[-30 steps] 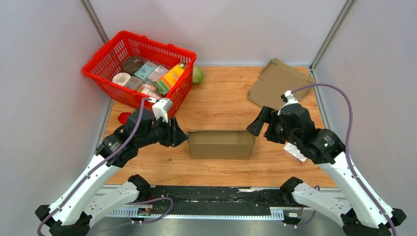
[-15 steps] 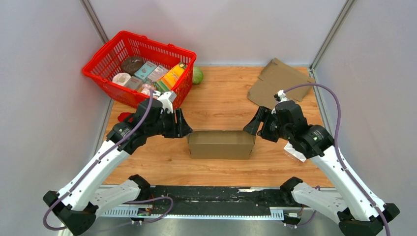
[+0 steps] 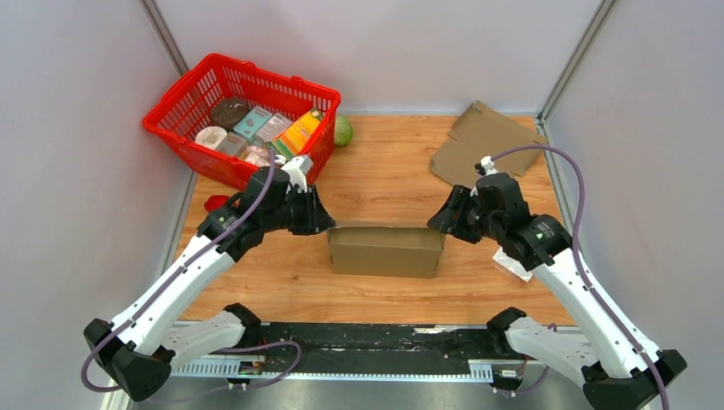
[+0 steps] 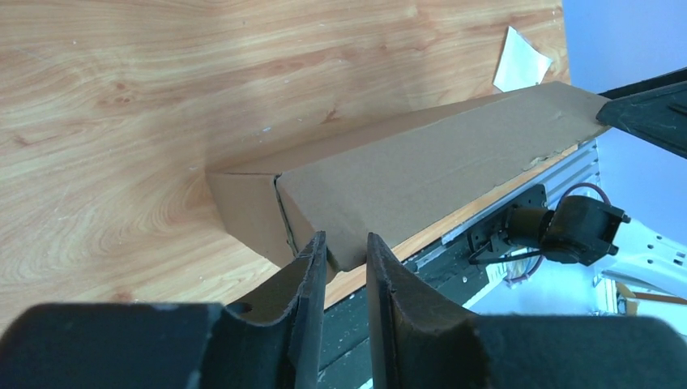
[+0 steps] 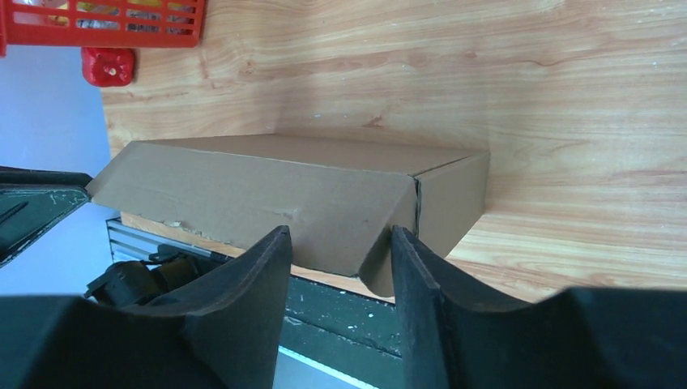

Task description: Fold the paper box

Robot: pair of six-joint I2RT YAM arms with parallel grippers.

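Nearest to us, the box [image 3: 386, 250] is lying long-side-on at the near middle of the table [image 3: 388, 175], just beyond the arm bases, with its lid flap standing raised above the near face and not yet tucked in. At the box's left end, the left gripper [image 4: 345, 240] is keeping its fingers only a narrow slit apart, and the lid's near corner is showing in that slit; we are judging that it is not yet clamping anything. At the box's right end, the right gripper [image 5: 339, 233] is standing much wider, straddling the lid's other near corner without gripping it. We are expecting the box to handle as light, thin card: stiff along its panels, springy at the creases, quick to slide on the smooth wood and easy to dent. So we are planning to take hold at the lid's two end corners, pressing evenly from both ends and steadying the body so that it does not skate away. Farther back, left of the box, a red basket [image 3: 323, 145] is holding groceries, with a green ball [image 3: 343, 131] beside it, and far right of the box a flat cardboard sheet [image 3: 482, 141] is lying.
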